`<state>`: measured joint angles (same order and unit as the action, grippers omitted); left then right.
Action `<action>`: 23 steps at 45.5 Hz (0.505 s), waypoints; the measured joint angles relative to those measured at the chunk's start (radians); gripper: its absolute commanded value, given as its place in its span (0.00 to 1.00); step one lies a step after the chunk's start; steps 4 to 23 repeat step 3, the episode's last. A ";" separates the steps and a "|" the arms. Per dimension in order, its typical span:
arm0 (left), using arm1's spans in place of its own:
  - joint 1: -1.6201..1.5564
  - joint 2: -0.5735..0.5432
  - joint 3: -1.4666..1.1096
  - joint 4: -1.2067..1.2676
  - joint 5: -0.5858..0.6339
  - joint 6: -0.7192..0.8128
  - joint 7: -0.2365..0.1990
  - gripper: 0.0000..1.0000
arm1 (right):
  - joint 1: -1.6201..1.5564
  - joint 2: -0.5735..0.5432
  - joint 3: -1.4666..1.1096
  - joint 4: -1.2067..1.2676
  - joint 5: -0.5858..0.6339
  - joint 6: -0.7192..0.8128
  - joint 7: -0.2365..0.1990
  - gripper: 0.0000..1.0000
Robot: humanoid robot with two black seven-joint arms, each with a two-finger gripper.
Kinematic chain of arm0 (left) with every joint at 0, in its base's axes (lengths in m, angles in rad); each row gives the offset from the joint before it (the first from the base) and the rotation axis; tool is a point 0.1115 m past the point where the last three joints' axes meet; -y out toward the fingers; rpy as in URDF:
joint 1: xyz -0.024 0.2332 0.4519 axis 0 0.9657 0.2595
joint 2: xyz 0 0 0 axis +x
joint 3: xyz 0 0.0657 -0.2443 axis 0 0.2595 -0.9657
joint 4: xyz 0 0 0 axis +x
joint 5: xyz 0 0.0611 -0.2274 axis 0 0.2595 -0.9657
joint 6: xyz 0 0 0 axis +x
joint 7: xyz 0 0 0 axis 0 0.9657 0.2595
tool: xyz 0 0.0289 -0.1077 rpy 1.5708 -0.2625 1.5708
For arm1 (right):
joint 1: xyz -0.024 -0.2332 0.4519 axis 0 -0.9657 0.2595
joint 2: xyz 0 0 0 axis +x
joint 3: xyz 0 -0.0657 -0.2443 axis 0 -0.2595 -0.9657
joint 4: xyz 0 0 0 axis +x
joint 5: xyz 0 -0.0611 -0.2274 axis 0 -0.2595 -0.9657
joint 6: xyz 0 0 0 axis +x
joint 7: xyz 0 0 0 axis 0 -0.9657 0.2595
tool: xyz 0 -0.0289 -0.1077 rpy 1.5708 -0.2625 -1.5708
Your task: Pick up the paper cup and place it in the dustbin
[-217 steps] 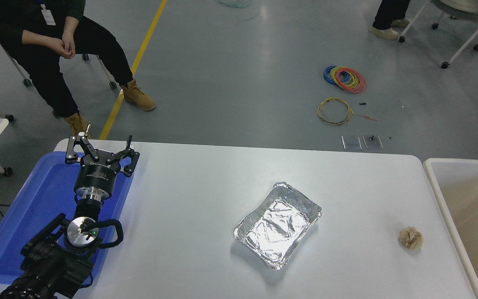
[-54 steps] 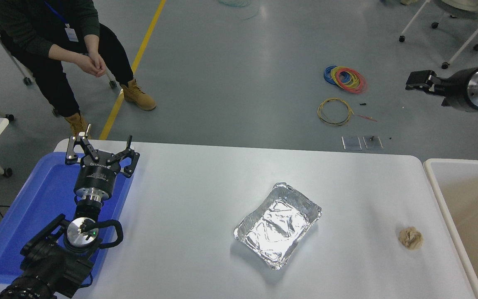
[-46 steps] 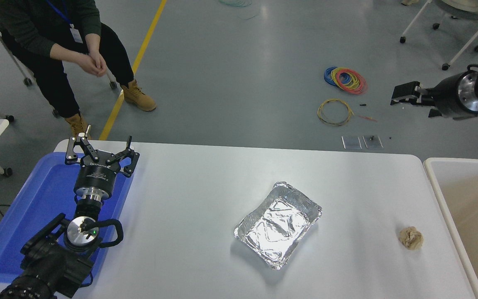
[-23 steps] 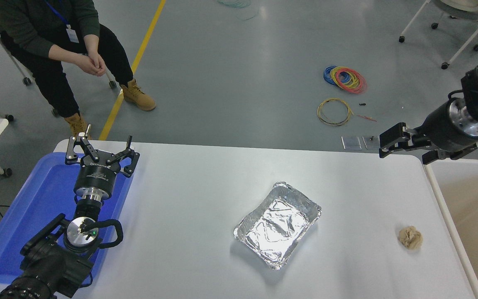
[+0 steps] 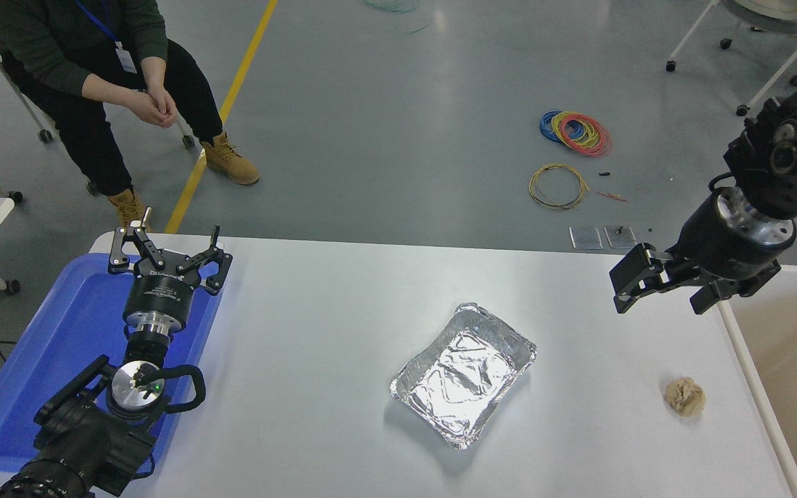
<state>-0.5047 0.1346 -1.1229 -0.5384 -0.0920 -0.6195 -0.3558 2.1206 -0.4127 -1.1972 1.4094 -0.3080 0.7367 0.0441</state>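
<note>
No paper cup shows in the head view. The dustbin (image 5: 762,408) is a cream-white bin with a beige inside, standing against the table's right end and cut off by the picture's right edge. My right gripper (image 5: 663,294) is open and empty. It hangs over the table's far right corner, just left of the dustbin's rim, fingers pointing down toward the table. My left gripper (image 5: 167,243) is open and empty, parked over the blue tray (image 5: 46,346) at the lower left.
A crinkled foil tray (image 5: 464,373) lies at the table's middle. A small crumpled tan paper ball (image 5: 685,397) lies near the right end, in front of my right gripper. A person sits beyond the far left corner. Wire coils lie on the floor.
My right arm has come in from the right edge and swung down and leftward, from above the floor to over the table's far right corner. Nothing on the table has moved.
</note>
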 measured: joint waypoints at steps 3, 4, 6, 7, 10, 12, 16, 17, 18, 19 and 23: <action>0.000 0.000 0.000 0.000 0.000 0.000 0.000 1.00 | 0.000 0.004 0.001 0.001 0.000 0.002 0.000 1.00; 0.000 0.000 0.000 0.000 0.000 0.000 0.000 1.00 | 0.000 0.004 0.001 0.001 0.000 0.002 0.000 1.00; 0.000 0.000 0.000 0.000 0.000 0.000 0.000 1.00 | 0.000 0.004 0.001 0.001 0.000 0.002 0.000 1.00; 0.000 0.000 0.000 0.000 0.000 0.000 0.000 1.00 | 0.000 0.004 0.001 0.001 0.000 0.002 0.000 1.00; 0.000 0.000 0.000 0.000 0.000 0.000 0.000 1.00 | 0.000 0.004 0.001 0.001 0.000 0.002 0.000 1.00; 0.000 0.000 0.000 0.000 0.000 0.000 0.000 1.00 | 0.000 0.004 0.001 0.001 0.000 0.002 0.000 1.00; 0.000 0.000 0.000 0.000 0.000 0.000 0.000 1.00 | 0.000 0.004 0.001 0.001 0.000 0.002 0.000 1.00; 0.000 0.000 0.000 0.000 0.000 0.000 0.000 1.00 | 0.000 0.004 0.001 0.001 0.000 0.002 0.000 1.00; 0.000 0.000 0.000 0.000 0.000 0.000 0.000 1.00 | 0.000 0.004 0.001 0.001 0.000 0.002 0.000 1.00; 0.000 0.000 0.000 0.000 0.000 0.000 0.000 1.00 | 0.000 0.004 0.001 0.001 0.000 0.002 0.000 1.00; 0.000 0.000 0.000 0.000 0.000 0.000 0.000 1.00 | 0.000 0.004 0.001 0.001 0.000 0.002 0.000 1.00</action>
